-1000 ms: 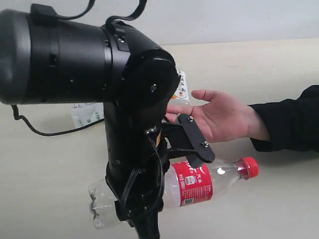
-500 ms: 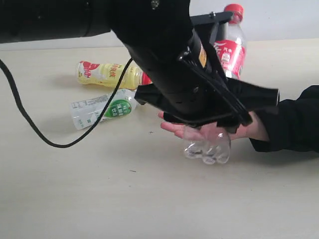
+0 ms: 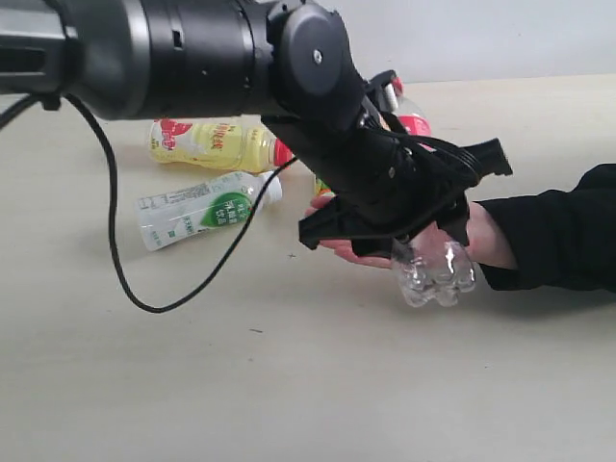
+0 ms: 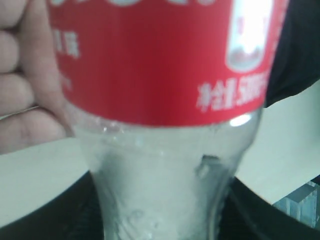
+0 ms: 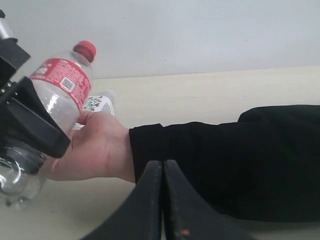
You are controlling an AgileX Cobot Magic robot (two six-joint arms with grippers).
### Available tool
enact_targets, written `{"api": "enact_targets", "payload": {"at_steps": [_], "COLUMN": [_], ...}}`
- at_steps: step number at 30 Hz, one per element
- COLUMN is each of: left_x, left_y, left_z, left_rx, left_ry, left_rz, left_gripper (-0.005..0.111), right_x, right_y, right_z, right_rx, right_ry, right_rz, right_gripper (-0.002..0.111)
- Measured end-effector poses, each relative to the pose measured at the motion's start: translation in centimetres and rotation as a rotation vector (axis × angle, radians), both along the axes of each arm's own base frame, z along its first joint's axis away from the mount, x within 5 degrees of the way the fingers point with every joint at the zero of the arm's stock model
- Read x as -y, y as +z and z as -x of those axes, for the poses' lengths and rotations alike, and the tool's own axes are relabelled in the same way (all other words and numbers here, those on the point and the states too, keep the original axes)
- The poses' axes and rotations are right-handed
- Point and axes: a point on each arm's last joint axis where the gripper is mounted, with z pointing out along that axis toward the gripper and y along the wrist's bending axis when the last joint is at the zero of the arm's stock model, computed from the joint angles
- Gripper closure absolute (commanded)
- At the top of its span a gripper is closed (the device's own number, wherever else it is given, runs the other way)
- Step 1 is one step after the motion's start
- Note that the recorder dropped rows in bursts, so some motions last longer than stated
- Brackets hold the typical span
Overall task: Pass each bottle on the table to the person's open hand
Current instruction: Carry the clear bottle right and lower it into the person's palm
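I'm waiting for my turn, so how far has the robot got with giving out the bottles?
Nothing looks handed over yet. The left claw grips the red-label bottle at the open hand. Left on the table: the yellow bottle, the white green-label bottle and the cartoon-label bottle by the hand.

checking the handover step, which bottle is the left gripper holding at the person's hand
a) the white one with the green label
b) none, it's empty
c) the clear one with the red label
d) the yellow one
c: the left gripper is clamped on the clear bottle with the red label at the hand, while the yellow bottle and the white bottle lie on the table.
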Motion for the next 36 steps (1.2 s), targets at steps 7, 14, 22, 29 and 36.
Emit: {"api": "enact_targets", "payload": {"at_steps": [7,14,22,29,36], "left_x": [0.0,-0.9,-0.9,-0.8,-0.7], "left_y": [-2.1,-2.5,-2.5,-2.4,-2.3], "left_z": [-1.6,-3.0,-3.0,-2.9,-2.9], "left_rx": [-0.037,-0.057,-0.058,-0.046,-0.019], "left_ry": [0.033,0.072,0.057,0.024,-0.018], "left_rz": [0.0,0.0,0.013,0.027,0.028], "left_gripper": [0.107,0.107,0.076,0.025,0.014], "right_x": [0.0,0.0,0.0,0.0,0.0], "right_y": [0.0,0.0,0.0,0.0,0.0], "right_z": [0.0,0.0,0.0,0.0,0.0], "right_rx": [0.0,0.0,0.0,0.0,0.0], "right_ry": [0.0,0.0,0.0,0.0,0.0], "right_rz": [0.0,0.0,0.0,0.0,0.0], "right_gripper": [0.108,0.108,0.108,0.108,0.108]}}
